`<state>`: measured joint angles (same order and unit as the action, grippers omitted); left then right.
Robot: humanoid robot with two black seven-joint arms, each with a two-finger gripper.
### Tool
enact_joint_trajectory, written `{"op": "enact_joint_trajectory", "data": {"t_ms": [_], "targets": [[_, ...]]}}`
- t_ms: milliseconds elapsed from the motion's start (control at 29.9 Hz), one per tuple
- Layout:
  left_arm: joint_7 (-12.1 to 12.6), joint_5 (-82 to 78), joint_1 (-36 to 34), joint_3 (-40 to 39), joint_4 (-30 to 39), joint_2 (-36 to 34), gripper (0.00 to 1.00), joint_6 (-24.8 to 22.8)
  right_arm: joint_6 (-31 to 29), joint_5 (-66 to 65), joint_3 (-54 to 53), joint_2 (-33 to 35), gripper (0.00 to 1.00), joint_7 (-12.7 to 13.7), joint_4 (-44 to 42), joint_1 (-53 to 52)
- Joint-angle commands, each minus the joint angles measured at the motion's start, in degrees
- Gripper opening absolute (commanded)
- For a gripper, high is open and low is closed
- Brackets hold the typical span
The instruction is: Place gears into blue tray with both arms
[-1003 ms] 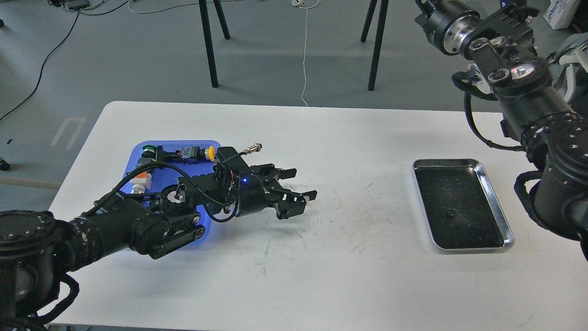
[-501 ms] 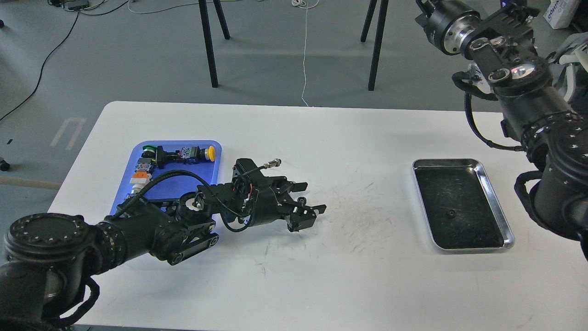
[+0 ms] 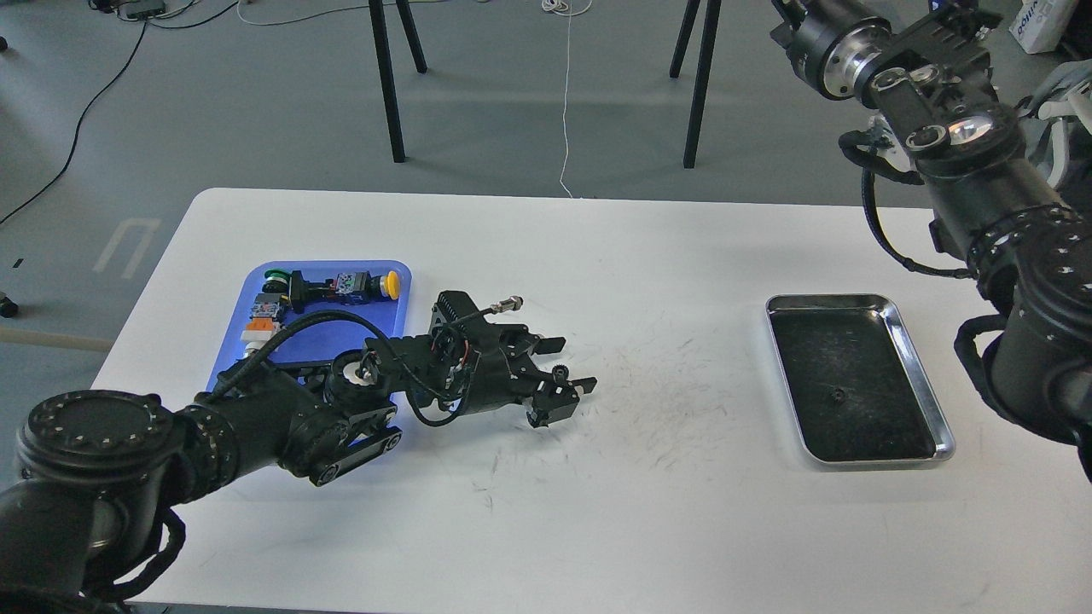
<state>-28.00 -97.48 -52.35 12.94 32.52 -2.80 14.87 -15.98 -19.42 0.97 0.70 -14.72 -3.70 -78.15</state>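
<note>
One small black gear [image 3: 560, 372] lies on the white table between the fingers of my left gripper [image 3: 570, 367], which is open and low over the tabletop, just right of the blue tray [image 3: 375, 315]. The fingers do not visibly touch the gear. A second gear [image 3: 839, 395] rests on the dark bottom of the silver tray [image 3: 926, 375] at the right. My left arm crosses the blue tray's near part and hides it. My right arm [image 3: 964, 145] rises along the right edge and leaves the view at the top, so its gripper is out of sight.
Push-button switches [image 3: 341, 286] with green, yellow and orange parts line the blue tray's far and left sides. Black chair legs [image 3: 388, 85] stand on the floor behind the table. Bare scuffed tabletop [image 3: 674, 401] separates the two trays.
My left gripper came down over the gear on the table, shifting only slightly, with its fingers around it. The right arm barely moved.
</note>
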Motion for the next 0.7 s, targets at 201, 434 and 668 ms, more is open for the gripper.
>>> {"op": "enact_joint_trajectory", "data": {"t_ms": [201, 434, 668], "targets": [[0.00, -0.17, 0.32, 2.17, -3.69, 1.47, 0.68, 0.42, 0.08, 0.00, 0.00, -0.09, 0.99, 0.04, 0.00, -0.25], [0.00, -0.34, 0.05, 2.62, -4.83, 1.83, 0.51, 1.21, 0.08, 0.00, 0.00, -0.18, 0.99, 0.04, 0.00, -0.25], [0.00, -0.69, -0.12, 2.88, -5.36, 2.00, 0.26, 1.39, 0.16, 0.00, 0.00, -0.26, 0.99, 0.04, 0.00, -0.16]]}}
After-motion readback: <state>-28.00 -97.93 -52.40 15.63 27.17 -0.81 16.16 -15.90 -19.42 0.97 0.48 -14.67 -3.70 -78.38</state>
